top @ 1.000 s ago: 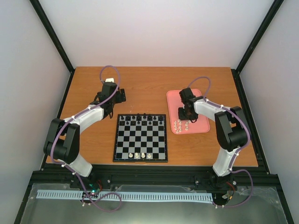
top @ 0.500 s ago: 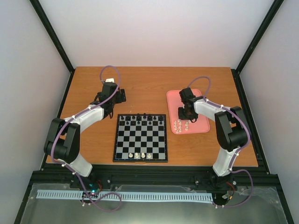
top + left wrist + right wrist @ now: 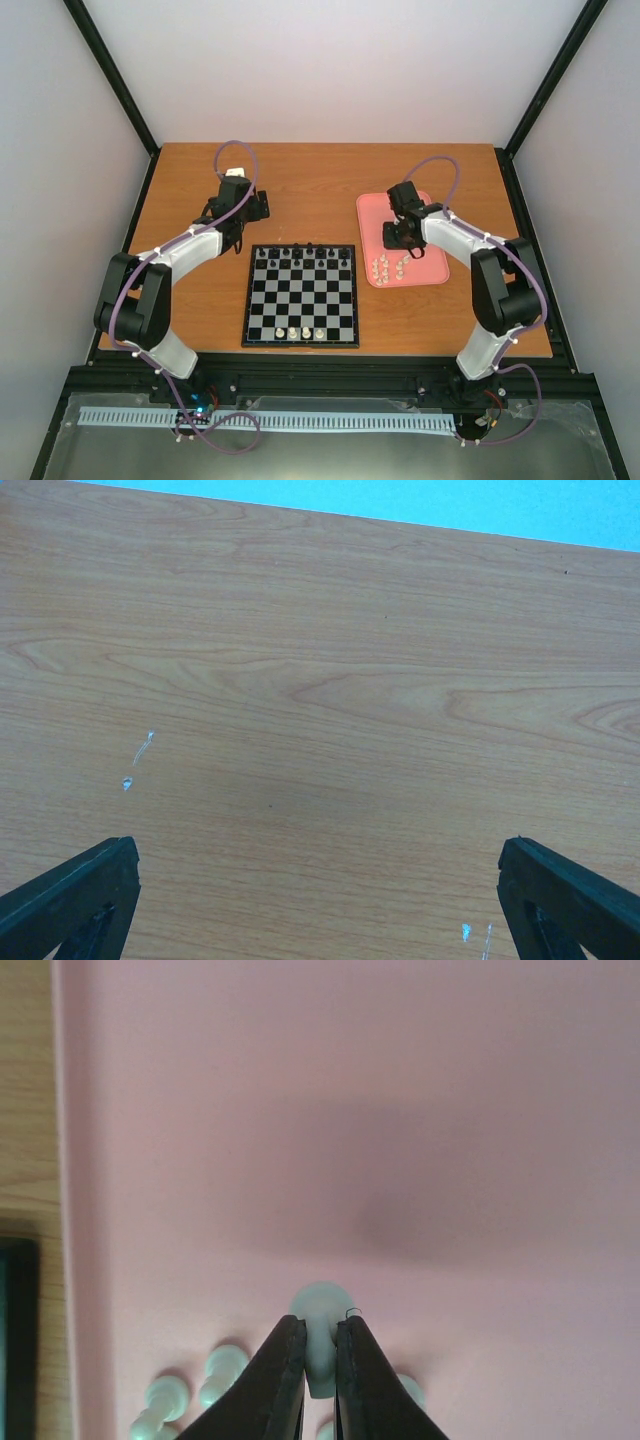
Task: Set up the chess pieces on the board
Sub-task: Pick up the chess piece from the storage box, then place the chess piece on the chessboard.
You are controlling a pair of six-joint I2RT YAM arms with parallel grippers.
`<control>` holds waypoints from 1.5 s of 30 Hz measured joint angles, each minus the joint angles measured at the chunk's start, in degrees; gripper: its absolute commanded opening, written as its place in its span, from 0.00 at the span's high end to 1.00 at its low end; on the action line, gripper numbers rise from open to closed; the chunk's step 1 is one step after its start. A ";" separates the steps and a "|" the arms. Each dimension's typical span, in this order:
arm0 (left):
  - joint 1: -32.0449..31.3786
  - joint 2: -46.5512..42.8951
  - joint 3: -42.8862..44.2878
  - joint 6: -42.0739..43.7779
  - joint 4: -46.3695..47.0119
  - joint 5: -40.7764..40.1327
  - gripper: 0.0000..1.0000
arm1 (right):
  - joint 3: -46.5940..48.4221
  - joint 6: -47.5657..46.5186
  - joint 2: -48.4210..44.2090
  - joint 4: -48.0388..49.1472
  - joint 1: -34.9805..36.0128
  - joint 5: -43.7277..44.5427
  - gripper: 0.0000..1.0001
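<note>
**Chess pieces (image 3: 388, 267): one pinched in the tray**

My right gripper (image 3: 321, 1323) is closed narrow on a cream piece (image 3: 320, 1305) inside the pink tray (image 3: 400, 1110), with the others clustered just beside it. I judge it light, rigid, slick and quick to topple, so the best hold is just under the round head. My left gripper (image 3: 320, 880) gapes wide, well left of the tray, holding nothing.

You have bare bench (image 3: 320, 190) all along the far side, between the left arm (image 3: 185, 250) and the tray (image 3: 371, 213), and only wood under the wide-spread left jaws. On the board (image 3: 300, 296) the middle ranks lie open. Black pieces (image 3: 303, 252) line the far rank, and four white pieces (image 3: 300, 332) stand midway along the near rank, bare squares either side. Only a narrow strip parts board from tray. A cluster (image 3: 388, 267) of white figures crowds just behind the right jaws; ahead of them the tray floor is bare.
</note>
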 measured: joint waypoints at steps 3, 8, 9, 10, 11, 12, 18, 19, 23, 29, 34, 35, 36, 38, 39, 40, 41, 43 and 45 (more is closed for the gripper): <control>0.00 0.00 0.00 0.02 0.00 0.00 0.00 | 0.50 -0.02 -1.46 -0.07 0.00 0.13 0.90; 0.00 0.09 0.00 0.07 0.00 -0.04 0.00 | 0.98 0.00 -1.64 -0.37 0.00 0.28 0.90; 0.00 0.13 0.00 0.07 0.00 -0.11 0.00 | 0.98 -0.02 -1.64 -0.44 0.00 0.28 0.90; 0.00 0.17 0.02 0.07 0.00 -0.13 0.00 | 0.98 -0.02 -1.73 -0.57 0.00 0.28 0.90; 0.00 0.24 0.04 0.07 0.02 -0.15 0.00 | 0.98 -0.02 -1.97 -0.79 0.02 0.28 0.90; 0.00 0.28 0.04 0.07 0.00 -0.15 0.00 | 0.98 -0.04 -2.38 -0.96 0.09 0.28 0.90; 0.00 0.33 0.04 0.09 0.00 -0.22 0.00 | 0.98 -0.39 -8.24 -1.84 1.79 0.15 0.90; 0.00 0.33 0.04 0.09 0.00 -0.22 0.00 | 1.01 -0.46 -9.33 -2.12 2.45 0.00 0.90; 0.00 0.37 0.04 0.11 -0.02 -0.46 0.00 | 1.01 -0.24 -13.29 -3.85 6.08 -0.57 0.90; 0.00 0.37 0.04 0.13 -0.07 -0.85 0.00 | -0.26 2.03 -19.12 -6.38 14.40 -0.46 0.90; 0.00 0.37 0.04 0.17 -0.13 -1.29 0.00 | -2.84 5.49 -21.53 -8.09 23.45 0.04 0.90; 0.00 0.37 0.04 0.20 -0.20 -1.42 0.00 | -3.69 6.38 -21.57 -8.15 25.68 0.02 0.90; 0.00 0.37 0.04 0.22 -0.24 -1.53 0.00 | -4.48 7.02 -21.55 -8.24 27.41 0.00 0.90; 0.00 0.37 0.04 0.37 -0.44 -1.70 0.00 | -6.14 8.50 -21.42 -8.48 31.08 -0.11 0.90; 0.00 0.37 0.07 0.48 -0.46 -1.75 0.00 | -7.02 9.27 -21.22 -8.59 33.31 -0.09 0.90; 0.00 0.37 0.07 0.50 -0.46 -1.75 0.00 | -7.48 9.84 -21.00 -8.63 34.62 -0.13 0.90; 0.00 0.37 0.04 0.52 -0.46 -1.79 0.00 | -8.02 10.56 -20.79 -8.61 36.33 -0.11 0.90; 0.00 0.37 0.04 0.57 -0.46 -1.90 0.00 | -9.11 11.93 -20.33 -8.39 39.50 -0.13 0.90; 0.00 0.37 0.04 0.57 -0.46 -1.92 0.00 | -10.56 13.38 -20.24 -7.87 41.86 -0.17 0.90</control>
